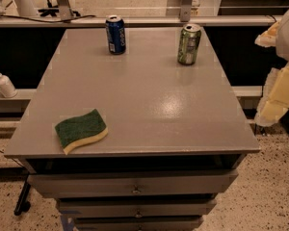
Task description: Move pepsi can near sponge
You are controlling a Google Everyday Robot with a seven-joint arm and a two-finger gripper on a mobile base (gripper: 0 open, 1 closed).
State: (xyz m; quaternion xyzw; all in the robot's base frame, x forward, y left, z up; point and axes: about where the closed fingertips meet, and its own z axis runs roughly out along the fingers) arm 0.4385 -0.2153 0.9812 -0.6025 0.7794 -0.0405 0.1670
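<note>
A green can [189, 44] stands upright on the grey table [149, 109], far right.

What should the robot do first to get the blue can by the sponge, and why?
Probably swing the gripper, now at the right edge, toward the pepsi can. The can stands untouched at the back, while the sponge lies front-left.

Camera looks down at the table [149, 105] from its front, hand [279, 88] at right.

Hand [278, 88] well right of pepsi can [115, 34]
</note>
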